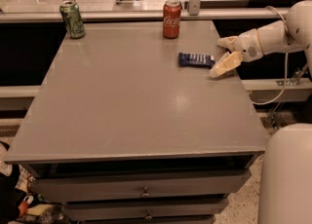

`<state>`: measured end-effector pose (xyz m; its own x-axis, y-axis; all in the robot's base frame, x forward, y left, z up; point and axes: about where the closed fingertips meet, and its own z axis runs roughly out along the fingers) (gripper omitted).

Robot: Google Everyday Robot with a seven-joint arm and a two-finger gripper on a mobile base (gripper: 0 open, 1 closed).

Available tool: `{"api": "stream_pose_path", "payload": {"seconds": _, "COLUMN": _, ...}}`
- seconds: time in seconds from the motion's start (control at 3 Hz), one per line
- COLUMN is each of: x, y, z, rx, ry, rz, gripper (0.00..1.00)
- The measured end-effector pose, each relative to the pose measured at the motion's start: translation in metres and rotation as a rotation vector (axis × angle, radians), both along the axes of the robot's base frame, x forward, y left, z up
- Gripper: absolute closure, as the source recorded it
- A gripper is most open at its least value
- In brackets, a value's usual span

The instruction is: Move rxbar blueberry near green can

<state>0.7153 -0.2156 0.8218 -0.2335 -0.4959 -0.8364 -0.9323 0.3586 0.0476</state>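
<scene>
The rxbar blueberry [196, 60], a flat dark blue bar with pale print, lies on the grey table [131, 106] toward its right edge. The green can [72, 19] stands upright at the table's far left corner. My gripper [223, 55] comes in from the right on a white arm and sits just right of the bar. Its fingers are spread open, one far [227, 42] and one near [225, 65], and hold nothing. The bar is just outside the jaws.
A red-orange Coca-Cola can [171, 19] stands upright at the back, behind the bar. A metal rail runs along the table's far edge. Drawers sit under the table front. A white rounded robot part [287, 179] fills the lower right.
</scene>
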Motion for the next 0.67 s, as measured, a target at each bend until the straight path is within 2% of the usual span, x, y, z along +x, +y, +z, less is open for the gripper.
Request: {"api": "stream_pose_path", "payload": {"seconds": 0.67, "x": 0.0001, "y": 0.0002, "z": 0.0, "rx": 0.0, "ry": 0.0, "rz": 0.0, "gripper": 0.0}}
